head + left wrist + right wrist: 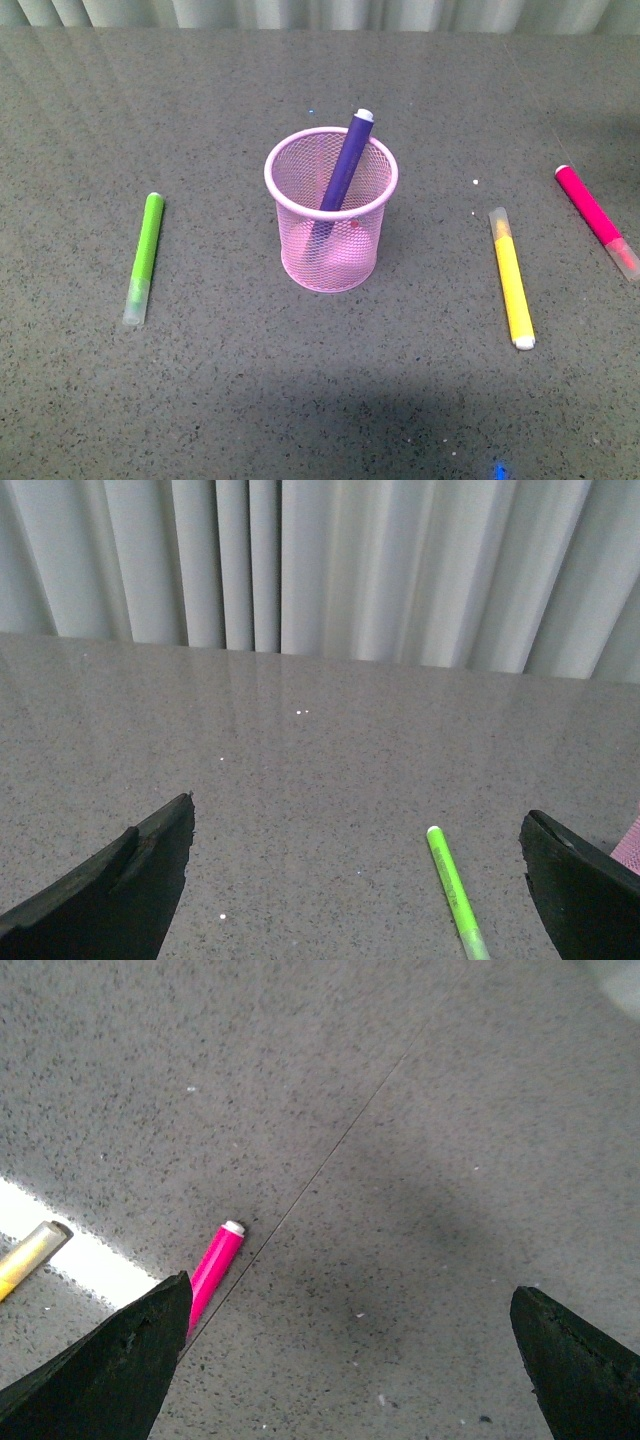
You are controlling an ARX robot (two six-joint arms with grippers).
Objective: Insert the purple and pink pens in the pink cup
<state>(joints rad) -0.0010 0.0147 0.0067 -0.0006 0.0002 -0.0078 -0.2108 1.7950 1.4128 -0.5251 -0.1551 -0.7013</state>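
Nearest item: yellow marker (511, 278). Thick plastic barrel, clear cap pointing to 12 o'clock, white plug end toward the viewer. It lies flat at 4 o'clock from the cup, touching nothing.

Centre item: pink cup (345, 260). Round wire mesh, slightly tapered, solid rolled rim. It stands upright on the table (300, 410), free on all sides.

Inside the cup: purple pen (346, 165). Dark barrel, white plug uppermost, leaning on the rim toward 1 o'clock. Its lower part shows dimly through the mesh.

Outside the cup: pink pen (592, 215). Magenta barrel, clear cap toward 5 o'clock, white plug toward 11 o'clock. It lies flat at 3 o'clock from the cup and well apart, with the yellow marker between the two. The plug end rests just beside a hairline seam (330, 1155) in the tabletop.

Lime-green marker (145, 255): same build, clear cap toward 6 o'clock. It lies flat at 9 o'clock from the cup, well apart.

Table: grey speckled stone-look top, smooth and faintly glossy.

Curtain (320, 570): pale, pleated, hanging behind the far edge at 12 o'clock.

Left gripper (357, 815): black fingers (120, 890) spread wide over bare table, nothing between them. The lime-green marker lies near one finger.

Right gripper (350, 1288): black fingers (110, 1360) spread wide, nothing held. The pink pen's barrel runs behind one finger.
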